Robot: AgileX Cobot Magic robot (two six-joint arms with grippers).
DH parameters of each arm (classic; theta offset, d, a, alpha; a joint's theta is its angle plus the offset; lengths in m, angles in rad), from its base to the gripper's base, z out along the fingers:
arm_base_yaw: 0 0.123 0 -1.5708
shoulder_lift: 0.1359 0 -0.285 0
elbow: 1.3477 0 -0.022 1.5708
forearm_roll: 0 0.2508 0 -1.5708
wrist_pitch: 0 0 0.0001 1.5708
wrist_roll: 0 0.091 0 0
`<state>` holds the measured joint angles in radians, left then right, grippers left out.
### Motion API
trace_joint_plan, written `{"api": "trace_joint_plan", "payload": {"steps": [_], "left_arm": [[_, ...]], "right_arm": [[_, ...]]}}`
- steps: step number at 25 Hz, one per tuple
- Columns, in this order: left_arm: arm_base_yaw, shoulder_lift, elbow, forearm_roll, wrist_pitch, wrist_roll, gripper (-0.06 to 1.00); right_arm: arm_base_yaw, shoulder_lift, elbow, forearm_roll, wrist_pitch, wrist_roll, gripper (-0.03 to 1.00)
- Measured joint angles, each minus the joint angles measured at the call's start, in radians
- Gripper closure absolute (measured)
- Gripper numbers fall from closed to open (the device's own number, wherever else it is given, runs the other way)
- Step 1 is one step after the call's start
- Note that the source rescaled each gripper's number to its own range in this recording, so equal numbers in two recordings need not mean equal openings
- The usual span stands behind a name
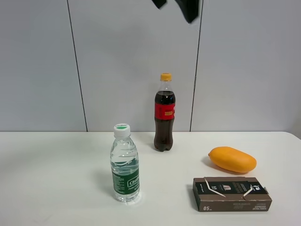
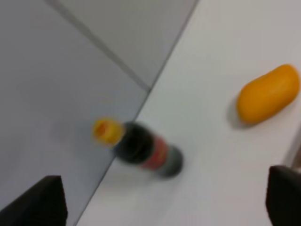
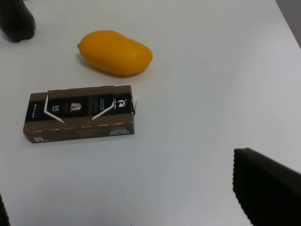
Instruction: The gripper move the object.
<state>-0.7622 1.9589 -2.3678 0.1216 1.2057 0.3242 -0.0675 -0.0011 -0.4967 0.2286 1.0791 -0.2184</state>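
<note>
The dark brown carton [image 1: 232,194] lies flat on the white table at the front right, just in front of the mango, and also shows in the right wrist view [image 3: 80,113]. My right gripper [image 3: 136,197] is open and empty, above the table on the near side of the carton and apart from it; its fingers [image 3: 268,188] only show at the picture's edges. My left gripper [image 2: 160,197] is open and empty, high above the cola bottle. Black fingertips [image 1: 189,10] at the top edge of the exterior view seem to be its own.
An orange-yellow mango [image 1: 232,159] lies behind the carton. A cola bottle [image 1: 164,113] stands at the back middle near the wall. A clear green-labelled water bottle [image 1: 124,165] stands front left of middle. The table's right edge [image 3: 287,23] is well away from the mango.
</note>
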Motion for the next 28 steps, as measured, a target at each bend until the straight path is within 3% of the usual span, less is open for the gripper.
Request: {"api": "trace_joint_plan", "payload": {"steps": [7,14,16,18,22,28], "left_arm": [[0.323,-0.449,0.556,0.005,0.002,-0.020,0.38],[0.714,-0.933,1.000,0.010,0.002,-0.087,0.38],[0.789,-1.070,1.109,0.004,0.003,-0.105,0.38],[0.831,-1.216,1.206,-0.034,0.006,-0.115,0.38],[0.839,-1.451,1.361,-0.150,0.007,-0.164,0.38],[0.837,-1.748,1.553,-0.163,0.006,-0.203,0.38]], "right_arm": [[0.000,0.000,0.000,0.000,0.000,0.000,-0.03],[0.000,0.000,0.000,0.000,0.000,0.000,-0.03],[0.000,0.000,0.000,0.000,0.000,0.000,-0.03],[0.000,0.000,0.000,0.000,0.000,0.000,-0.03],[0.000,0.000,0.000,0.000,0.000,0.000,-0.03],[0.000,0.000,0.000,0.000,0.000,0.000,-0.03]]}}
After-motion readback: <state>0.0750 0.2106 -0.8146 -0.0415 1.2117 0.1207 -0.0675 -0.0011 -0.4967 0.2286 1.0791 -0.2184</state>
